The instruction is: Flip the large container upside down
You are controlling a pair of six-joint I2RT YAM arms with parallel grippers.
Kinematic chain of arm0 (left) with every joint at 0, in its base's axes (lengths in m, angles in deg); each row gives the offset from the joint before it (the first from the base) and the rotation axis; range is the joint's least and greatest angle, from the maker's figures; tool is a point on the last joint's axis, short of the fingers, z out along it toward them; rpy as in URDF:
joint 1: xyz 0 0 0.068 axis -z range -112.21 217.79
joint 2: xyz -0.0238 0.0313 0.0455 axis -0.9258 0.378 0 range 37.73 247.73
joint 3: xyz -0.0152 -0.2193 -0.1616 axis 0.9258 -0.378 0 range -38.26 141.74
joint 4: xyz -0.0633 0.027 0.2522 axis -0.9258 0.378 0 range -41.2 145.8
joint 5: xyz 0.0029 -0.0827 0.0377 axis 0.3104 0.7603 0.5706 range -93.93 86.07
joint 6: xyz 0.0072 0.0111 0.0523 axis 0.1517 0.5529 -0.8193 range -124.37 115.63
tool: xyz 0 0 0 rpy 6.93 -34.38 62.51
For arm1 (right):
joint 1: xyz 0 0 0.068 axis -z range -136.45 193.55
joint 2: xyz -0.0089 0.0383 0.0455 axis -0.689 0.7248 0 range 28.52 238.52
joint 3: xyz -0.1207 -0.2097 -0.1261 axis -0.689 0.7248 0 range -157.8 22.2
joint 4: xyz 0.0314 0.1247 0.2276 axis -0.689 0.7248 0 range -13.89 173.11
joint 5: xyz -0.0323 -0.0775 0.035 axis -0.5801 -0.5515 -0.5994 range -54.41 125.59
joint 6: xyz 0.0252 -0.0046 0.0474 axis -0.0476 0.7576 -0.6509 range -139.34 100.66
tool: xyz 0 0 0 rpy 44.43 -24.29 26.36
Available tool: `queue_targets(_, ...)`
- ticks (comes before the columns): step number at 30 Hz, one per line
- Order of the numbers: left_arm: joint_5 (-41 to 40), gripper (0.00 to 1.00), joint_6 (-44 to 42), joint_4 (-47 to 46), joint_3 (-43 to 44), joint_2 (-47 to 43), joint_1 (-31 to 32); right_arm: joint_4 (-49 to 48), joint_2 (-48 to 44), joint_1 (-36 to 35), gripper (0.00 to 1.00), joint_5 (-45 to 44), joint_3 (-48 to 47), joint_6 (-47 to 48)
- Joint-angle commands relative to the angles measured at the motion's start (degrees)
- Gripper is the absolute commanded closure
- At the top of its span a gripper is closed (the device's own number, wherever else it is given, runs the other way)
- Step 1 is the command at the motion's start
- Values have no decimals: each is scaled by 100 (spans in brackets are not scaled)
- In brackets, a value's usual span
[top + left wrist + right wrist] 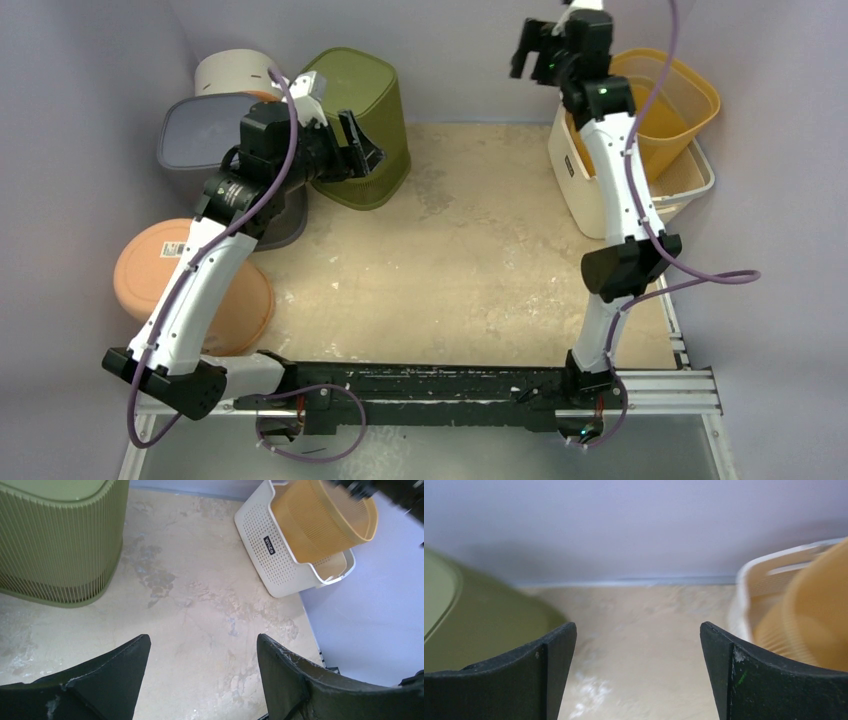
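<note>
The large olive-green ribbed container (365, 120) stands at the back left of the table with a closed flat face upward and its wider end on the table; it also shows in the left wrist view (60, 540) and the right wrist view (469, 625). My left gripper (358, 145) is open and empty, right beside the container's near right side, not touching it; its jaws (203, 640) frame bare table. My right gripper (535, 50) is open and empty, raised at the back near the wall, its jaws (639, 627) over bare table between the green container and the baskets.
A white perforated basket (590, 190) at the back right holds a tilted orange basket (670, 105). A grey lidded bin (205, 130), a white round tub (235, 75) and a peach round tub (190, 285) stand along the left side. A metal rail (480, 385) runs along the front.
</note>
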Motion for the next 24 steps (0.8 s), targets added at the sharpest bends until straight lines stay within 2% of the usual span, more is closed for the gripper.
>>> queue_targets(1, 111, 25, 78, -451, -479, -62, 21, 469, 487, 640, 6, 303, -1056, 401)
queue_targets(5, 235, 25, 102, -725, -835, -43, 19, 321, 643, 1208, 9, 763, -1065, 426)
queue_targets(10, 279, 25, 119, -961, -942, 82, 24, 328, 855, 1550, 11, 1009, -1202, 456)
queue_targets(19, 332, 25, 202, -1180, -1059, 261, 20, 391, 915, 1690, 14, 1016, -699, 677)
queue_targets(24, 358, 25, 266, -1240, -1061, 333, 19, 405, 923, 1690, 20, 756, -517, 919)
